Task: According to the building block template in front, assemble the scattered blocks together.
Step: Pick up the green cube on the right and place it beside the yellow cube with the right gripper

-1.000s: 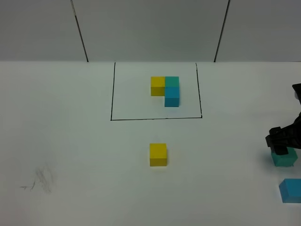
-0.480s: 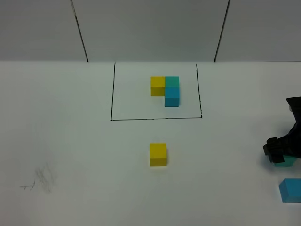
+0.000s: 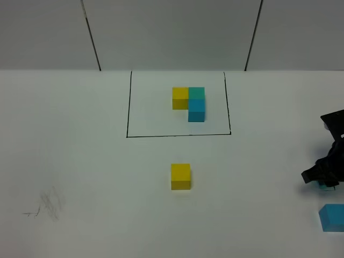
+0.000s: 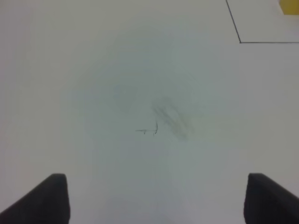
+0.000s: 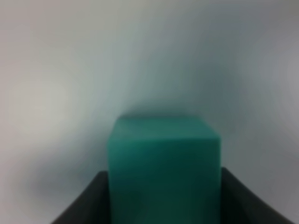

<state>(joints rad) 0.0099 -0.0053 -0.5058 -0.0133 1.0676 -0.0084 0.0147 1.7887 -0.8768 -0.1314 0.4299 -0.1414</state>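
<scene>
Template [image 3: 189,103]: an L of three joined cubes, yellow at left, teal beside it, blue on the teal's near side. It sits right of centre inside the outline [image 3: 128,107], at the far middle of the bench [image 3: 80,161].
Yellow cube [image 3: 180,176]: alone at mid-bench, on the near side of the outline and clear of its line.
Teal cube [image 5: 163,168]: at the bench's right side, mostly hidden under the black jaws in the high view.
Blue cube [image 3: 333,217]: near right corner, cut by the view's edge, just apart from the teal one.
Left jaws: wide apart over bare bench, holding nothing.
Right jaws: closed against both sides of the teal cube.
Open room: the left half is bare but for a faint grey scuff [image 3: 48,204]. Broad bare bench surrounds the yellow cube.
Edges: the outline is thin and black, and its two sides run to the bench's back edge. Grey wall panels [image 3: 172,32] stand behind.
Surfaces: white matte bench. The cubes are plain, matte, sharp-edged and equal in size.
</scene>
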